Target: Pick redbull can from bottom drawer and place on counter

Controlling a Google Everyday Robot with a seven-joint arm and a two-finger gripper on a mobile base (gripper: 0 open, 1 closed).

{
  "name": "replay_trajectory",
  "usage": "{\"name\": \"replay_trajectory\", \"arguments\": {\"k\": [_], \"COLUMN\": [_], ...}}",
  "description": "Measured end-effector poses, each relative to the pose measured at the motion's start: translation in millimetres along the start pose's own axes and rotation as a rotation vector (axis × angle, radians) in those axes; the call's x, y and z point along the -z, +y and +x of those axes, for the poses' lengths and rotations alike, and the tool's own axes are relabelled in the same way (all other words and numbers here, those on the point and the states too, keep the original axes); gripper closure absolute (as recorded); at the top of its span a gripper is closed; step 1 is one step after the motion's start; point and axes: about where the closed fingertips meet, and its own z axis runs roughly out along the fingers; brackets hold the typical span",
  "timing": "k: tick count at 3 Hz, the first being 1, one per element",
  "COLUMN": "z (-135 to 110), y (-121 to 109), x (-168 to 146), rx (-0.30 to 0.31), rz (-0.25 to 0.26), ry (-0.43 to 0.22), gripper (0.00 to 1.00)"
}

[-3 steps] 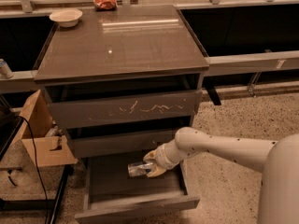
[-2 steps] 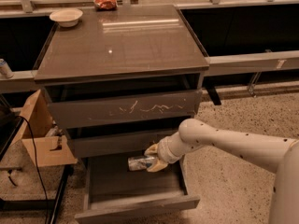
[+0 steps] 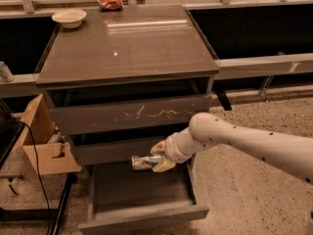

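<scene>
Robot hand [image 3: 157, 161] clamped on redbull can [image 3: 144, 162] over open bottom drawer [image 3: 139, 192], scratched drawer front [image 3: 132, 114] at 12 o'clock, bowl [image 3: 69, 17] and snack bag [image 3: 110, 2] on tabletop [image 3: 127, 48], can raised since earlier.

You're getting no lettering you can read anywhere right now, not even on the redbull can [image 3: 142, 162] that the gripper [image 3: 156, 159] is clasping sideways just above the open bottom drawer [image 3: 141, 194].
</scene>
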Motion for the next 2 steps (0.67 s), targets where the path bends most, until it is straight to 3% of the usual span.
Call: {"name": "replay_trajectory", "arguments": {"k": [2], "z": [-59.3], "y": [-14.9], "x": [78.9], "rx": [0.004], "rz": [0.019], "ry": [0.041], "gripper": [1.00]}}
